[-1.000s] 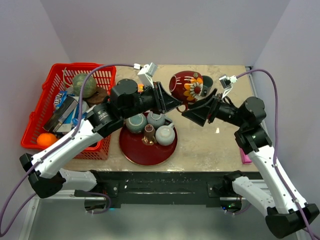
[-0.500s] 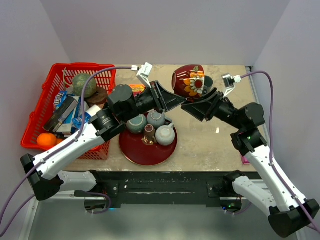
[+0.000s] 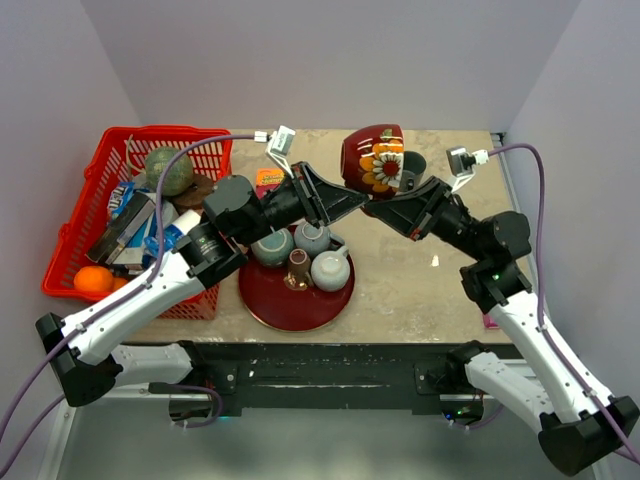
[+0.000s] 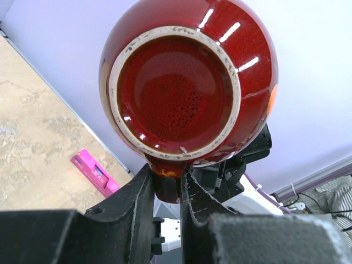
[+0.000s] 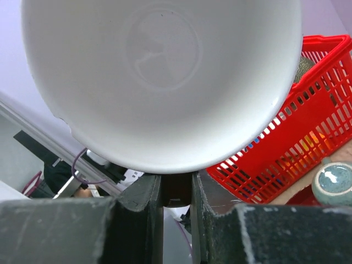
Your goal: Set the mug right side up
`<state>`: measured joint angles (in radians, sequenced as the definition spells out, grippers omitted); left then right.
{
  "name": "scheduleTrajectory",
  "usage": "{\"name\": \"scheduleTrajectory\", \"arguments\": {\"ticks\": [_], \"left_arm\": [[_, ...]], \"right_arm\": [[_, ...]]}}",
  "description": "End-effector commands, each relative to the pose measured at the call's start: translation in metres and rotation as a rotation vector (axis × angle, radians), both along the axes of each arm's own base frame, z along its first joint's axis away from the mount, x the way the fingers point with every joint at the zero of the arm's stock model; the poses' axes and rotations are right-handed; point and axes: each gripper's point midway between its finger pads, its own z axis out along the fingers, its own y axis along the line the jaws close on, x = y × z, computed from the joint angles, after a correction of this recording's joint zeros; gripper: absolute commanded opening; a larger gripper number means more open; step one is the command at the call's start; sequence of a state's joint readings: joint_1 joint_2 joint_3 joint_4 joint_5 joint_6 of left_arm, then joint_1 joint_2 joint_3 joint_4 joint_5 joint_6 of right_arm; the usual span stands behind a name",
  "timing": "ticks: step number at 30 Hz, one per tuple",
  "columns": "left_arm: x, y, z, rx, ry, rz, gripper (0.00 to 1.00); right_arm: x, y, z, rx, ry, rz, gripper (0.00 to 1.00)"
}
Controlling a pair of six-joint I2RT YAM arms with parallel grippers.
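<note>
I have the mug (image 3: 375, 160) up in the air, off the table (image 3: 410, 290), above and just beyond the far edge of the red plate (image 3: 290, 305). It is caught between both arms, which meet under it. The left gripper (image 4: 168, 184) is clamped narrow on the handle. From its wrist camera I look straight at the unglazed foot ring and red base. The right gripper (image 5: 176, 192) also stands narrow, pinching a dark piece just under the rim. I take that piece to be the handle too, though I cannot be sure. Its camera looks into the white inside. With the base toward one arm and the mouth toward the other, I judge that the mug lies roughly on its side. It is neither mouth-down nor upright. I read the double hold as a handover. One wrist alone probably cannot roll far enough to finish the turn, so the second arm takes hold before the first lets go. Holding it high and beyond the plate keeps it away from the small cups (image 3: 300, 255) standing on the plate. It also keeps it well to the right of the red basket (image 3: 150, 132), which sits left of the plate. The risk I see is a slip or twist on the handle when one side releases.
</note>
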<state>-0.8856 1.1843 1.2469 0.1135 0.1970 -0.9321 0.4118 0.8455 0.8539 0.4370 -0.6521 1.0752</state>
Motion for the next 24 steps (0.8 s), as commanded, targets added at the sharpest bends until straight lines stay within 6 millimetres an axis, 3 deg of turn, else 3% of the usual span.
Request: {"name": "scheduleTrajectory", "arguments": {"ticks": [1,2,3,5,8,13,14,20,24], "left_arm": [[-0.020,0.017,0.068,-0.178,-0.166,-0.023,0.13],[-0.020,0.016,0.067,-0.174,-0.167,-0.028,0.23],[-0.019,0.015,0.065,-0.161,-0.167,-0.027,0.43],[-0.019,0.015,0.063,-0.153,-0.169,-0.024,0.64],[-0.017,0.015,0.058,-0.128,-0.173,-0.016,0.78],[-0.008,0.014,0.040,-0.046,-0.149,0.025,0.87],[-0.006,0.015,0.036,-0.027,-0.144,0.035,0.98],[0.011,0.027,-0.014,0.190,-0.103,0.137,0.99],[0.020,0.041,-0.036,0.301,-0.079,0.212,0.99]], "right_arm": [[0.007,-0.003,0.015,0.021,-0.044,-0.049,0.00],[0.006,-0.004,0.017,0.025,-0.048,-0.053,0.00],[0.007,-0.005,0.018,0.027,-0.049,-0.061,0.00],[0.007,-0.007,0.022,0.034,-0.050,-0.076,0.00],[0.008,-0.010,0.025,0.041,-0.045,-0.095,0.00],[0.017,-0.017,0.022,0.006,0.007,-0.174,0.00],[0.019,-0.019,0.026,0.001,0.008,-0.197,0.00],[0.043,-0.037,0.014,-0.084,0.072,-0.376,0.00],[0.063,-0.056,0.004,-0.190,0.092,-0.530,0.00]]}}
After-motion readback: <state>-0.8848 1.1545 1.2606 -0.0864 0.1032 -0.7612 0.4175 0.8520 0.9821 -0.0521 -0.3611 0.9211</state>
